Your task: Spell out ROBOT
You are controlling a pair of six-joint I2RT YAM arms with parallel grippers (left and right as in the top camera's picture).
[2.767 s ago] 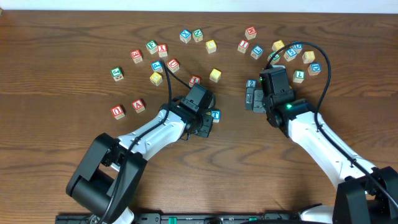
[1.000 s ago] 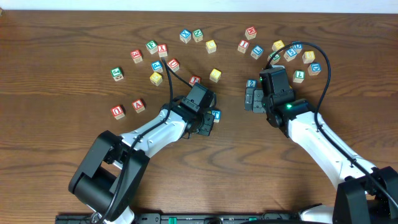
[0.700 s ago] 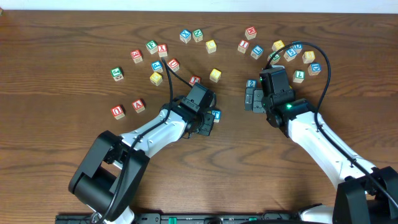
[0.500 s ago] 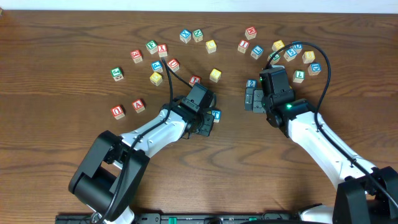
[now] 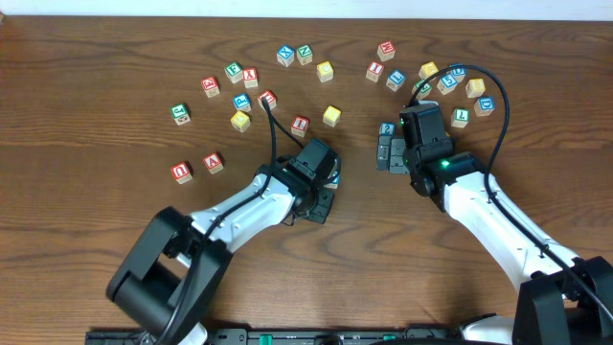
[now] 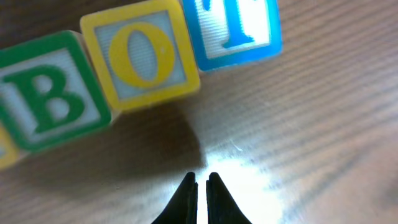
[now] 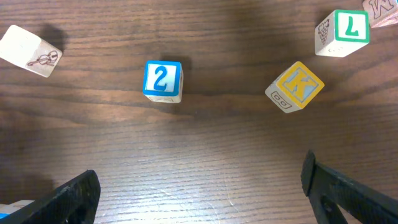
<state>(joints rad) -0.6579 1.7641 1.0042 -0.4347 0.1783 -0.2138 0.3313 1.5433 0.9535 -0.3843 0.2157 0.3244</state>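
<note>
In the left wrist view, three cubes stand side by side in a row: a green-lettered B (image 6: 46,102), a yellow-lettered O (image 6: 142,59) and a blue-lettered T (image 6: 236,28). The row runs out of frame on the left, so the R is out of view. My left gripper (image 6: 199,183) is shut on nothing, just in front of the O and apart from it. Overhead, the left gripper (image 5: 321,198) and its wrist cover most of the row; only a blue sliver (image 5: 334,176) shows. My right gripper (image 7: 199,186) stands wide open over bare wood, also visible overhead (image 5: 388,153).
A blue 2 cube (image 7: 163,80), a yellow K cube (image 7: 295,86), a green L cube (image 7: 345,31) and a plain cube with a key drawing (image 7: 31,42) lie ahead of the right gripper. Several loose cubes are scattered across the far half of the table, including a red-lettered one (image 5: 301,123).
The left arm has shifted toward the table's front and slightly right, hiding most of the T cube overhead. The right arm has not moved.
</note>
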